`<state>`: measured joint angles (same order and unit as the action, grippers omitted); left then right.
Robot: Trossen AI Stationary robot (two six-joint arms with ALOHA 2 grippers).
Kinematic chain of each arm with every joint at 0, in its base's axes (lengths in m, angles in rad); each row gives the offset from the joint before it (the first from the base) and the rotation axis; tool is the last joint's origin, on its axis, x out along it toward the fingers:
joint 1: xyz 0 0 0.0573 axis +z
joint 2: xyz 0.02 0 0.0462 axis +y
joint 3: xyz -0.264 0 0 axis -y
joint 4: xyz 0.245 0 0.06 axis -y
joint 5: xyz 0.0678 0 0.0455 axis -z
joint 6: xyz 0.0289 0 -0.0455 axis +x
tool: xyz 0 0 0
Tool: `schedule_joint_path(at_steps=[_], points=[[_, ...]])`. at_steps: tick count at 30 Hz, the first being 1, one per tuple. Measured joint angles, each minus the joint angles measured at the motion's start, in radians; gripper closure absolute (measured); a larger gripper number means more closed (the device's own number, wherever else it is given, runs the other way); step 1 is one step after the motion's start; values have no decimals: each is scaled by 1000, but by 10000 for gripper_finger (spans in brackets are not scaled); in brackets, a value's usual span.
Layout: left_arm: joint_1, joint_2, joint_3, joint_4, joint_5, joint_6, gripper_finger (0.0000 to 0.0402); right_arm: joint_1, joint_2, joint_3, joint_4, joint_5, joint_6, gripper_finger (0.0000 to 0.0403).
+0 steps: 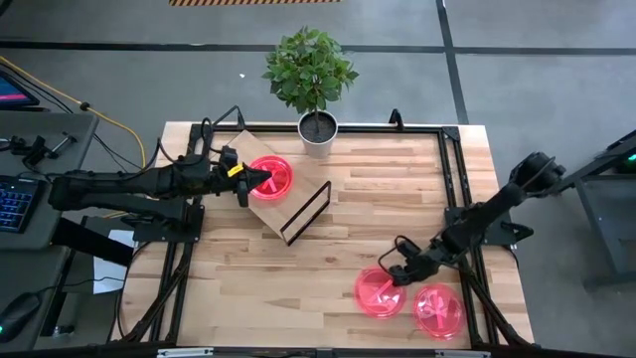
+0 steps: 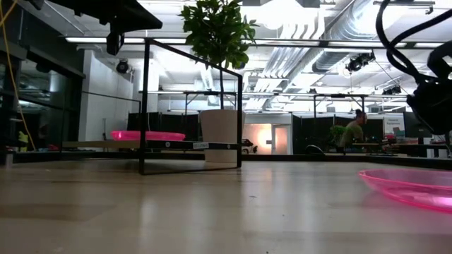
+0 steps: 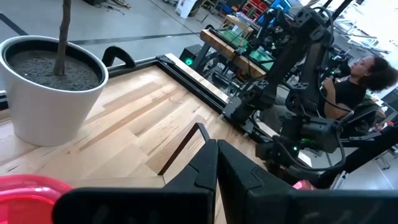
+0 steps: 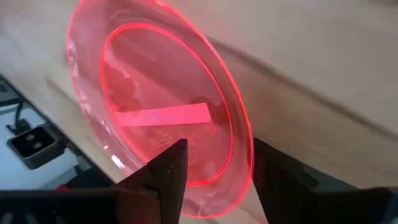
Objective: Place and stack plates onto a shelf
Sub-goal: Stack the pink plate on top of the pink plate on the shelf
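One pink plate [image 1: 270, 179] lies flat on the plywood shelf [image 1: 260, 213], which stands on its black wire leg [image 1: 306, 212]; in the low view this plate [image 2: 148, 135] rests on the board. My left gripper [image 1: 250, 183] is shut and empty, high above that plate [image 3: 25, 193]. Two more plates lie on the table at the near right, one [image 1: 380, 291] to the left of the other [image 1: 438, 308]. My right gripper [image 4: 214, 171] is open at the far rim of the left one, with one finger over the plate's inside and one outside its rim. My right gripper comes at the plate slanting down from the table's far right. Its open fingers [image 4: 168, 171] stand on either side of the plate's rim [image 4: 244, 149]. I cannot tell whether either finger touches the plate, which lies on the table.
A potted plant in a white pot [image 1: 317, 134] stands behind the shelf at the far edge. A black frame rail [image 1: 452, 179] runs along the table's right side. A seated person [image 3: 357, 87] is beyond the table's right side. Bare wood [image 1: 378, 199] lies between shelf and plates.
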<state>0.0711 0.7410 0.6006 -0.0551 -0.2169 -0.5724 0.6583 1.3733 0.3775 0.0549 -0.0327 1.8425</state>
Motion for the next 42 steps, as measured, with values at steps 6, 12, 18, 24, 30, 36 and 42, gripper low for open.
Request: schedule_joint_path(at_steps=[6,12,18,24,30,36,42], points=[[0,0,0,0,-1,0,401,4,37,-1,43,25,27,283],[0,0,0,0,-32,0,401,4,25,-4,40,36,34,388],[0,0,0,0,-31,-1,401,-6,-99,-6,79,99,-47,401],[0,0,0,4,-30,0,401,-29,-273,-6,126,101,-139,402],[0,0,0,43,-30,1,401,-101,-407,21,146,131,-201,403],[0,0,0,134,-35,42,401,-295,-416,204,7,152,-444,403],[1,-7,1,233,-56,55,393,-530,-349,449,-216,153,-697,403]])
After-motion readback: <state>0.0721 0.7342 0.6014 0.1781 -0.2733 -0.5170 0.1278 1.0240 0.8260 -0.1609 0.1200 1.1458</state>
